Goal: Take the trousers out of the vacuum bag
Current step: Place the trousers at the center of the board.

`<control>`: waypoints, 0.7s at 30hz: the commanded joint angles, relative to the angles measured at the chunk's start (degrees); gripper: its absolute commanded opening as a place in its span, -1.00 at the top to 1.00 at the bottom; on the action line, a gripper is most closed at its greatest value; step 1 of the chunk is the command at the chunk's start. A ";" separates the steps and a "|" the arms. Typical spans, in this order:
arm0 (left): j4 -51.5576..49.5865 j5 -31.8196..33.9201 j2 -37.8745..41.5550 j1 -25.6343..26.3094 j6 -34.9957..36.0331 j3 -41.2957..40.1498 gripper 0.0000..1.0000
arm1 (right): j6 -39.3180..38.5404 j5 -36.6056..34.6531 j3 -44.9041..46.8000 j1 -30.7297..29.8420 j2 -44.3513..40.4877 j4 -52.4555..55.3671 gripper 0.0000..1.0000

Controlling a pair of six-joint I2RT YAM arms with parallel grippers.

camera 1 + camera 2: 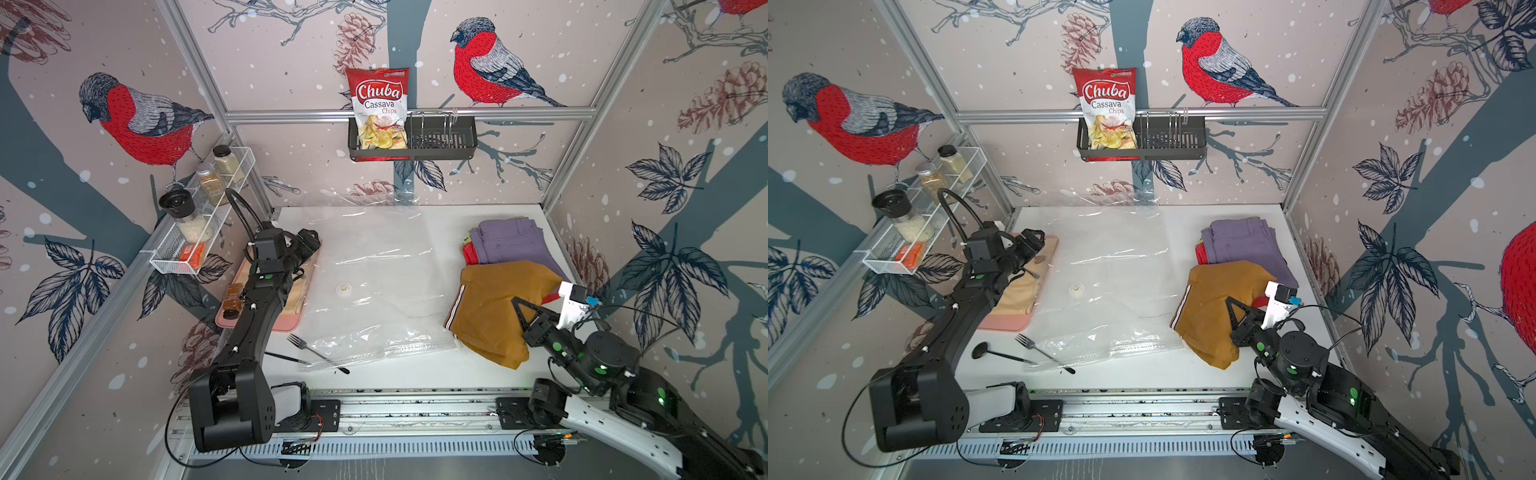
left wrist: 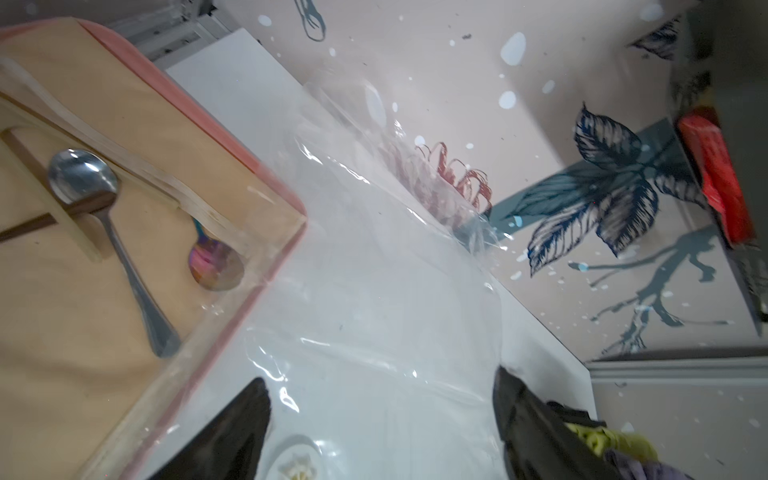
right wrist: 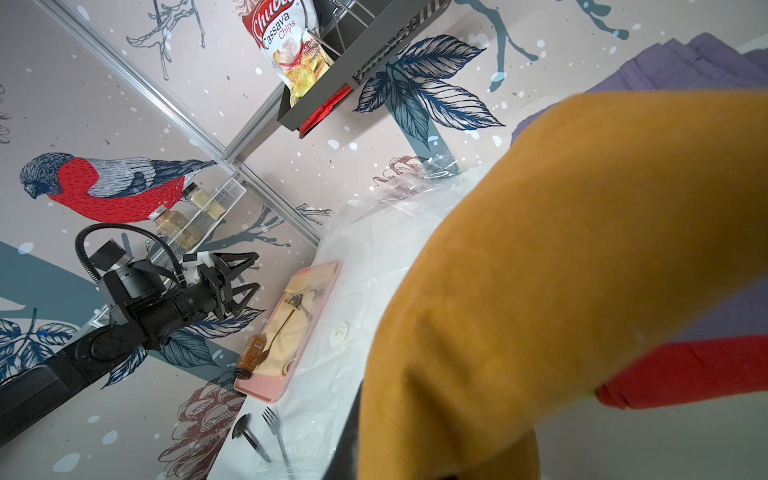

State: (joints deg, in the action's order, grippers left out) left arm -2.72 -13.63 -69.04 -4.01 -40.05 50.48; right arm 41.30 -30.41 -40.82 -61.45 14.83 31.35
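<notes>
Right end effector (image 1: 519,305) is closed on the mustard trousers (image 1: 490,307), one fold raised, likely to lay them on top of the pile (image 1: 513,245). Left end effector (image 3: 254,270) hangs wide, gripping nothing, above the bag (image 1: 374,266), which lies flat on the tabletop (image 1: 415,376), apparently empty; the tray (image 1: 232,325) holds spoons (image 2: 83,174).

My left arm (image 1: 253,316) and right arm (image 1: 611,357): matte black shells, white base links, green dots, looping black cables, white ties

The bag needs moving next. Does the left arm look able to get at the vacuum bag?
Probably yes: the left gripper hangs open over the edge of the vacuum bag, with nothing in between.
</notes>
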 commanded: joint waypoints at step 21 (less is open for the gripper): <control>16.57 12.57 23.24 55.63 -7.85 -18.69 1.00 | -1.44 23.86 -12.71 22.98 30.83 -39.32 1.00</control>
State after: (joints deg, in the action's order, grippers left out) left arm 2.37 -7.53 -42.70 47.83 -45.21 32.27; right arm 37.04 -15.35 -52.56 -41.06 44.88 4.38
